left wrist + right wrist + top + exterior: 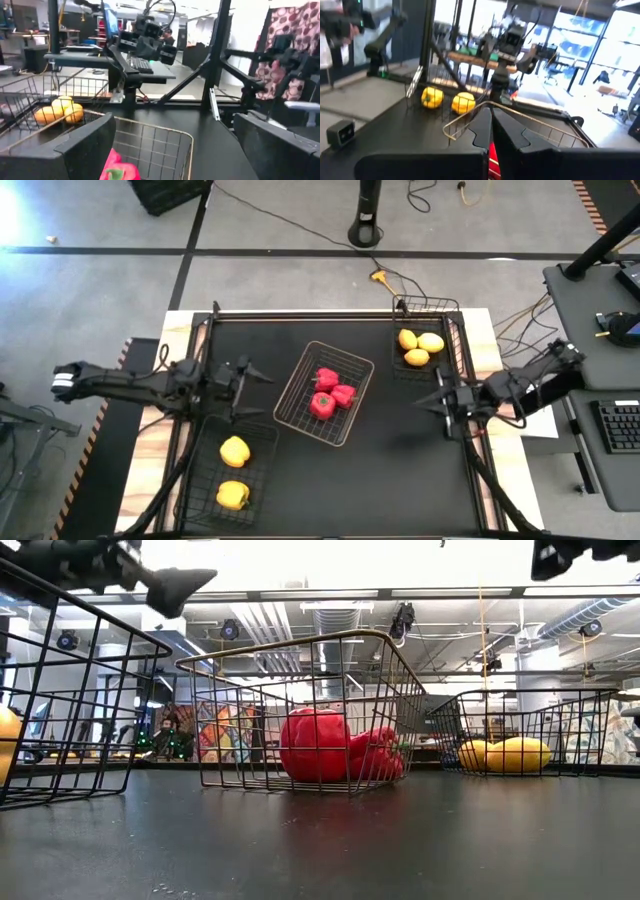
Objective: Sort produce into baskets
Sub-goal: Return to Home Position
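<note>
Three red bell peppers (328, 391) lie in the paler wire basket (300, 385) at the table's middle. Three lemons (420, 346) lie in a black wire basket (447, 310) at the far right. Two yellow bell peppers (234, 472) lie in a black wire basket (205, 480) at the near left. My left gripper (266, 395) hovers open and empty just left of the paler basket, above the table. My right gripper (418, 402) hovers shut and empty to the right of the paler basket. It also shows in the right wrist view (491, 120).
The black tabletop (400, 470) shows bare between the baskets and along the near right. Frame rails (470, 380) run along the table's sides. A desk with a keyboard (618, 425) stands beyond the right edge, and cables (380, 277) lie on the floor beyond the far edge.
</note>
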